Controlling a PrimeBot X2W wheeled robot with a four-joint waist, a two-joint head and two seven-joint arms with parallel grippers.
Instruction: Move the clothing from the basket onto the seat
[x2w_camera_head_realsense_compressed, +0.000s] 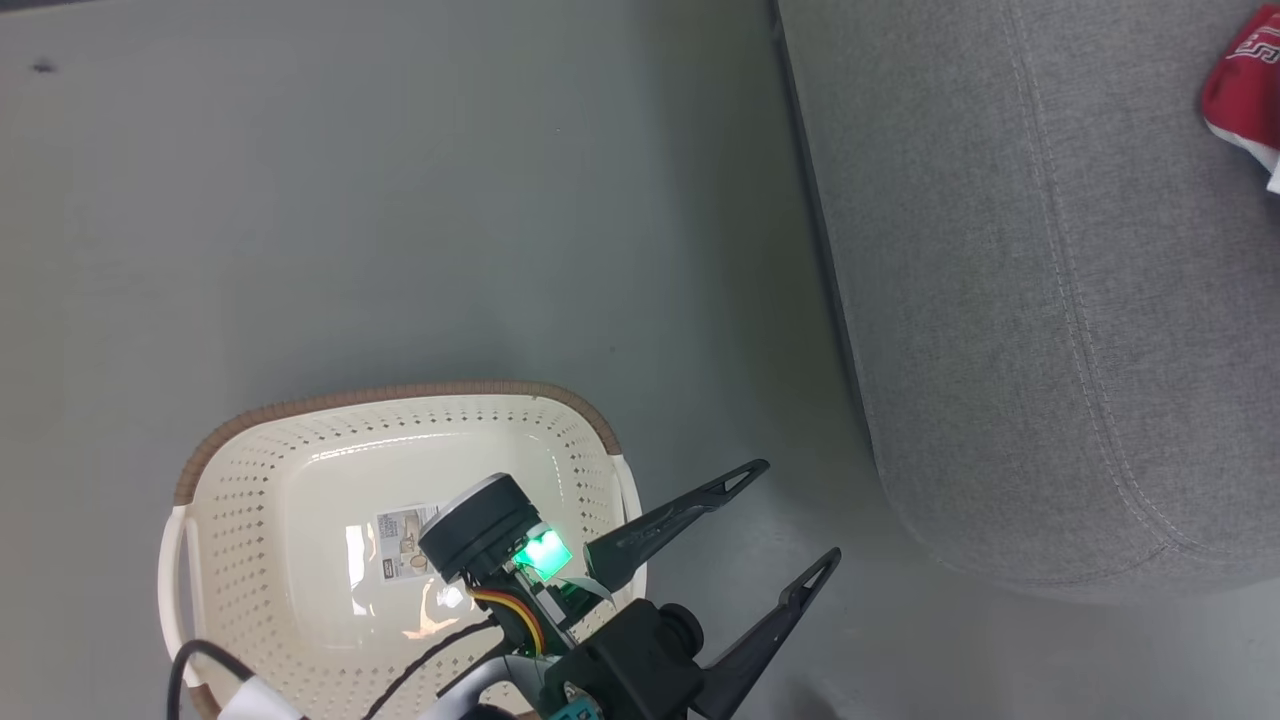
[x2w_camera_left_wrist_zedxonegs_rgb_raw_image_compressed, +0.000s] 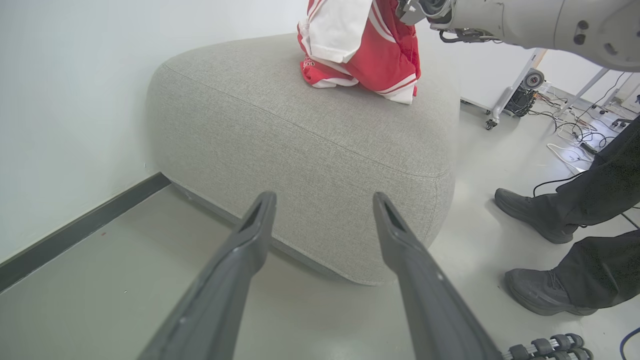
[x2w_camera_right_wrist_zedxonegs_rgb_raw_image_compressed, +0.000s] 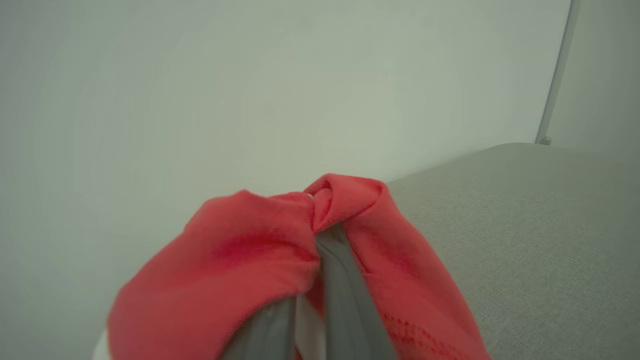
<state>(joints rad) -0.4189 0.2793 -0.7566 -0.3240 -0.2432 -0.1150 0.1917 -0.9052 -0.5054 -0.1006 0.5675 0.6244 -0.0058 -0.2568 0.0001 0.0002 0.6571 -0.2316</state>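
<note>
The cream basket (x2w_camera_head_realsense_compressed: 300, 470) stands on the floor at the lower left, with just a paper label on its bottom. My left gripper (x2w_camera_head_realsense_compressed: 797, 510) hovers open beside the basket's right side, holding nothing; in its wrist view the left gripper (x2w_camera_left_wrist_zedxonegs_rgb_raw_image_compressed: 322, 197) faces the grey seat (x2w_camera_left_wrist_zedxonegs_rgb_raw_image_compressed: 300, 130). Red and white clothing (x2w_camera_left_wrist_zedxonegs_rgb_raw_image_compressed: 365, 50) hangs in a bunch from my right arm (x2w_camera_left_wrist_zedxonegs_rgb_raw_image_compressed: 525, 20), its lower folds resting on the seat top. My right gripper (x2w_camera_right_wrist_zedxonegs_rgb_raw_image_compressed: 324, 240) is shut on the red clothing (x2w_camera_right_wrist_zedxonegs_rgb_raw_image_compressed: 240, 260) above the seat (x2w_camera_right_wrist_zedxonegs_rgb_raw_image_compressed: 525, 225). A corner of the clothing (x2w_camera_head_realsense_compressed: 1245, 90) shows at the top right.
The seat (x2w_camera_head_realsense_compressed: 1050, 300) takes up the right side, close to a white wall with a dark baseboard (x2w_camera_left_wrist_zedxonegs_rgb_raw_image_compressed: 75, 230). A person's two dark shoes (x2w_camera_left_wrist_zedxonegs_rgb_raw_image_compressed: 540, 215) stand on the floor right of the seat. Cables and a wheeled stand (x2w_camera_left_wrist_zedxonegs_rgb_raw_image_compressed: 515, 95) lie behind.
</note>
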